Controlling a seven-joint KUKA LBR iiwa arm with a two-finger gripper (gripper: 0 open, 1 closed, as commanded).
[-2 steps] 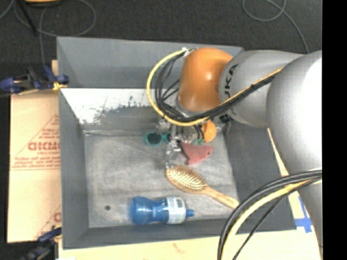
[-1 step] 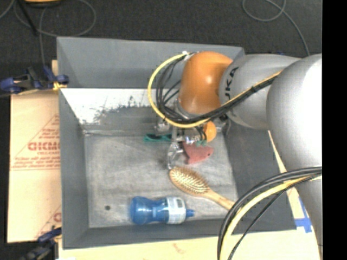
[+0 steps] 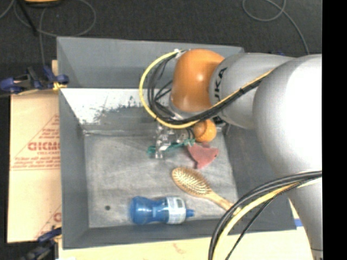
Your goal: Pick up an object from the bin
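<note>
1. The step in hand is judged to be the reach or the closing. The gripper (image 3: 159, 148) is set low near the middle of the bin (image 3: 114, 167), toward its back wall, right at a thin green thing (image 3: 176, 145).
2. Whether the jaws are spread or pressed together cannot be told, nor can it be told whether the green thing is caught between them.
3. The next move is judged to call for a firm closing on the green thing, if it is not yet gripped. A straight lift clear of the neighbours is then needed.
4. The green thing is seen as a slim, long, teal-green piece. One end is at the gripper and the other is close to a pink wedge-shaped piece (image 3: 201, 155). Its kind cannot be made out.
5. An orange ball (image 3: 205, 130) is seen just behind the pink piece, under the arm. A wooden hairbrush (image 3: 194, 183) and a blue bottle (image 3: 157, 210) are found nearer the front, apart from the gripper.
</note>
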